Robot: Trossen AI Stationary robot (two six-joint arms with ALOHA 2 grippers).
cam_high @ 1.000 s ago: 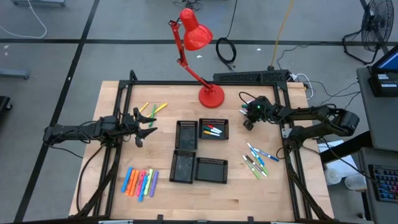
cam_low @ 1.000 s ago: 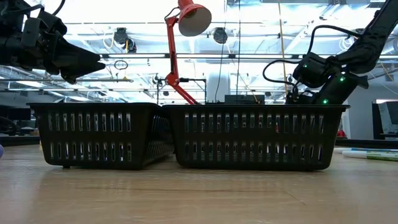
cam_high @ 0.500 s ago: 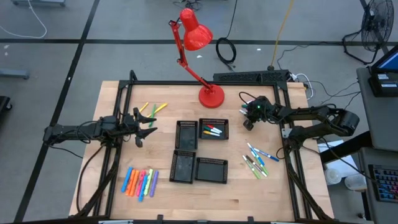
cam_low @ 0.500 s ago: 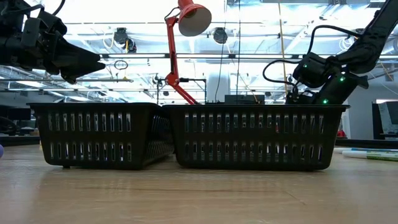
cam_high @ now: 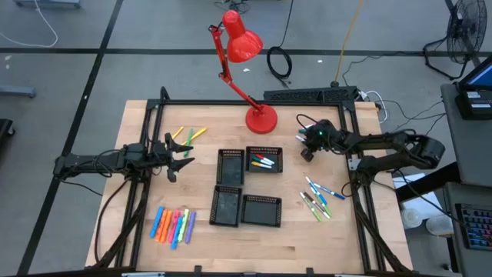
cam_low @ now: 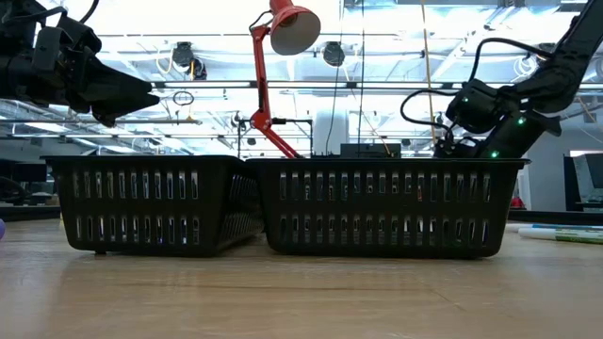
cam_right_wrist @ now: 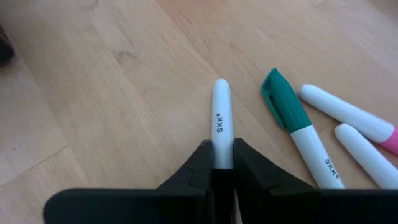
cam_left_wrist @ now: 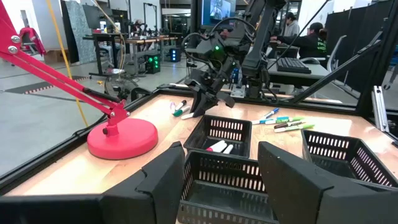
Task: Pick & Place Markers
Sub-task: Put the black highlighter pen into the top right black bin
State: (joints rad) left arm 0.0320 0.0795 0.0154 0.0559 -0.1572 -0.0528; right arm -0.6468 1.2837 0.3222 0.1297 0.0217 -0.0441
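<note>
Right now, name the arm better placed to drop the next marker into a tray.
Right. Its gripper is shut on a white marker, beside the tray holding markers. The left gripper hangs open and empty, left of the trays.

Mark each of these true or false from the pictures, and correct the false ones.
1. The right gripper is shut on a white marker. True.
2. The left gripper is holding a highlighter. False: its fingers are open and empty.
3. All four black trays are empty. False: the tray nearest the red lamp holds markers.
4. A row of neon highlighters lies on the table's left side. True.
5. A green-capped marker lies beside the held one. True.
</note>
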